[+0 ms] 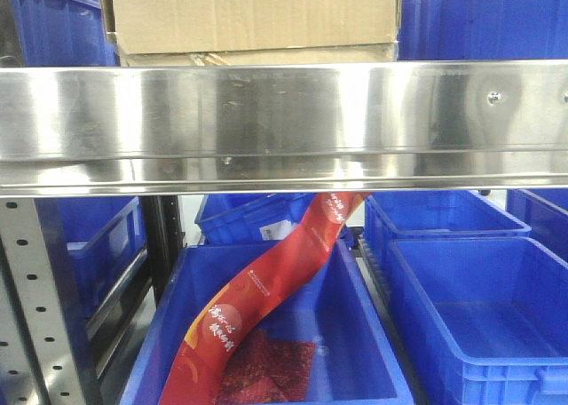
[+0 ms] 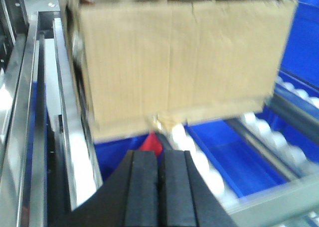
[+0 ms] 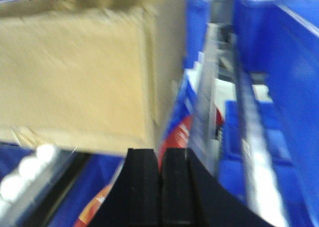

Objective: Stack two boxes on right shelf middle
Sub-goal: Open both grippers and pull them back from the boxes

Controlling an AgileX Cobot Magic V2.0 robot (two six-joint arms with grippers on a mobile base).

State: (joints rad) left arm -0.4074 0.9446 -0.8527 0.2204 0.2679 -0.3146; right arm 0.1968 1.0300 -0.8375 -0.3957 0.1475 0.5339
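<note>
Stacking not done yet
The big cardboard box (image 1: 253, 14) is sitting on the steel shelf (image 1: 284, 125), ahead of both closed, empty grippers, left (image 2: 159, 187) and right (image 3: 160, 187).

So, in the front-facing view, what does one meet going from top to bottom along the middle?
Big cardboard box → its lower edge → steel shelf rim → red banner → blue bin.

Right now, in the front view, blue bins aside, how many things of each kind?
Plain brown corrugated cardboard boxes: 1
Long red printed plastic wrapper: 1
Shiny stainless-steel shelf board: 1
Total: 3
</note>
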